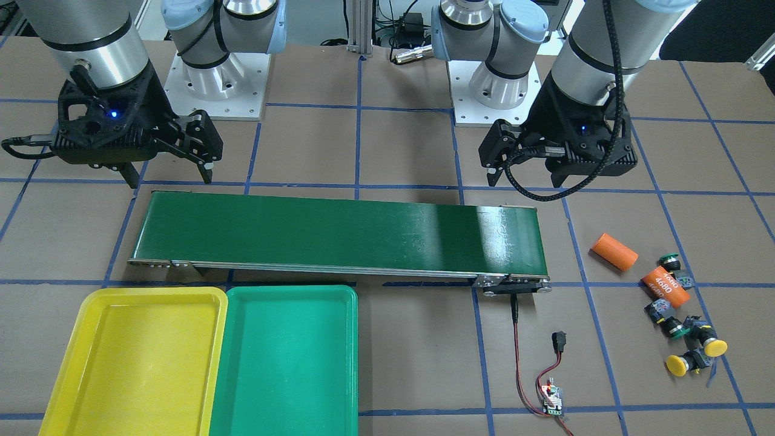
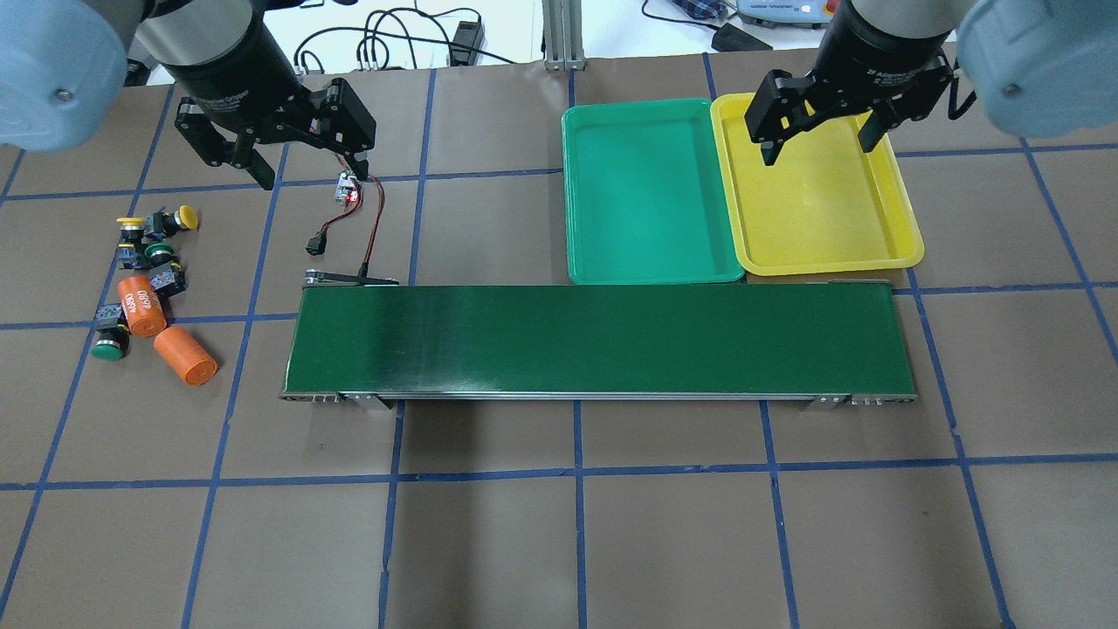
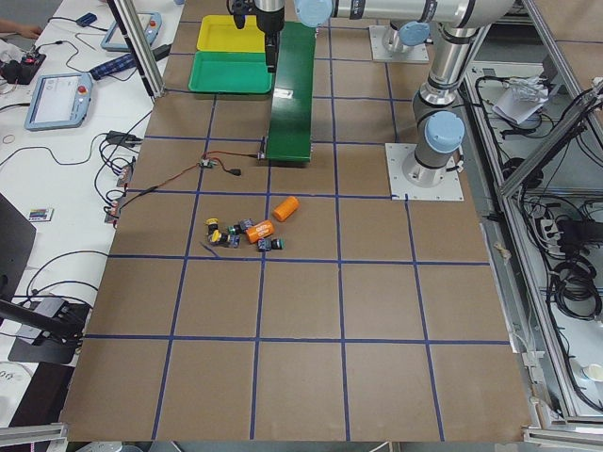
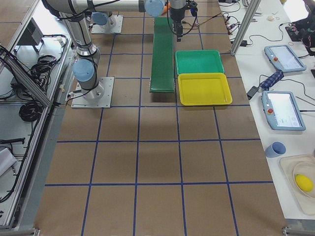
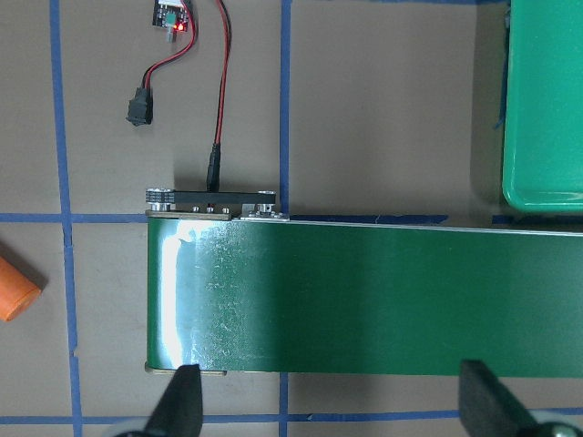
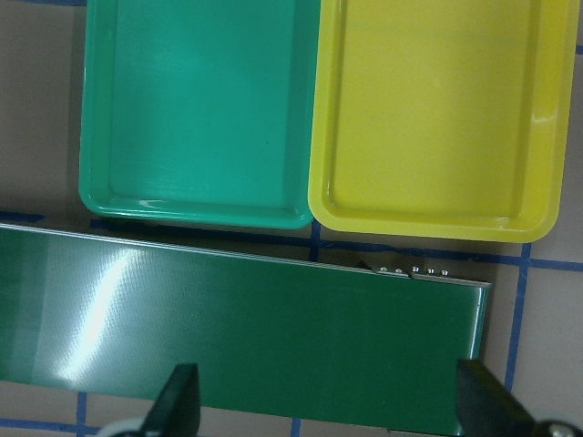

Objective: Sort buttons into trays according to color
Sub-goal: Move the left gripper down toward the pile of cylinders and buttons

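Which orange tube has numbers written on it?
The orange tube lying among the buttons reads 4680. The other orange tube, nearer the conveyor belt, is plain.

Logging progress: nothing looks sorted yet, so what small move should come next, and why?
Likely move the open left gripper toward the buttons beside the orange cylinders on its side. The yellow tray and green tray are empty, and the right gripper hangs high near them.
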You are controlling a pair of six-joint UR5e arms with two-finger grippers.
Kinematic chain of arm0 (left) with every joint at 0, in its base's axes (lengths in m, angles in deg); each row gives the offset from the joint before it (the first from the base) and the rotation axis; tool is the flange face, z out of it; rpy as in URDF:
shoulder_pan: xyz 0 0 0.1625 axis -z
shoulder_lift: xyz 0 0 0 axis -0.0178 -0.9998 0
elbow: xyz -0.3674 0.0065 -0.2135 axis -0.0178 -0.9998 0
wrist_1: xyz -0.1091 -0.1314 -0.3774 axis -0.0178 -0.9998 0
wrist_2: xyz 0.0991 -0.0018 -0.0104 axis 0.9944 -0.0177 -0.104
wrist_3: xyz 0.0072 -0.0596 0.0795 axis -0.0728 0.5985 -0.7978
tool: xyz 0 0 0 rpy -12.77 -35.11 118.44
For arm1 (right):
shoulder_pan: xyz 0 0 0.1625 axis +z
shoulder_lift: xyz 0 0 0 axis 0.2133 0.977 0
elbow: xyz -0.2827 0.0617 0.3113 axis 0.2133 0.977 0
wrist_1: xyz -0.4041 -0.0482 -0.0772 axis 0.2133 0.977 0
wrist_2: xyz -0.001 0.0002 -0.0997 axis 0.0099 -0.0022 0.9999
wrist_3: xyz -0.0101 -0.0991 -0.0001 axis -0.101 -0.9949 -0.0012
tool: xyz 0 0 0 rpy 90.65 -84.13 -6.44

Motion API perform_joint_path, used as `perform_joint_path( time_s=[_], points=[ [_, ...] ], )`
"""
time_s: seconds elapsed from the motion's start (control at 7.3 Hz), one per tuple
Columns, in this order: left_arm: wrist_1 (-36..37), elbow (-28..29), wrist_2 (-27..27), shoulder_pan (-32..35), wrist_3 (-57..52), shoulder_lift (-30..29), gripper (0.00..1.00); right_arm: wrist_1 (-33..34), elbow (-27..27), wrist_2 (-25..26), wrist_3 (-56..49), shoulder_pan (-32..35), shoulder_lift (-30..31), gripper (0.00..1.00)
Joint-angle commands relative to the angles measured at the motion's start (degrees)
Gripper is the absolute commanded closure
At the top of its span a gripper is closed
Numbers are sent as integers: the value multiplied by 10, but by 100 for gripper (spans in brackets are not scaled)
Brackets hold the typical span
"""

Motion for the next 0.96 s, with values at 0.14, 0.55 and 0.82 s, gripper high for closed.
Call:
perform_joint_path(
  time_s=[0.14,0.55,0.82],
  points=[
    [-3,2,-1,-2,0,-1,0,-1,-2,-6,-3,0,2,0],
    [-4,-10,3,-8,0,2,0,-1,-2,-8,-6,0,5,0],
    [-4,-12,3,-48,-1,-12,0,-1,-3,-8,-7,0,11,0]
  ],
)
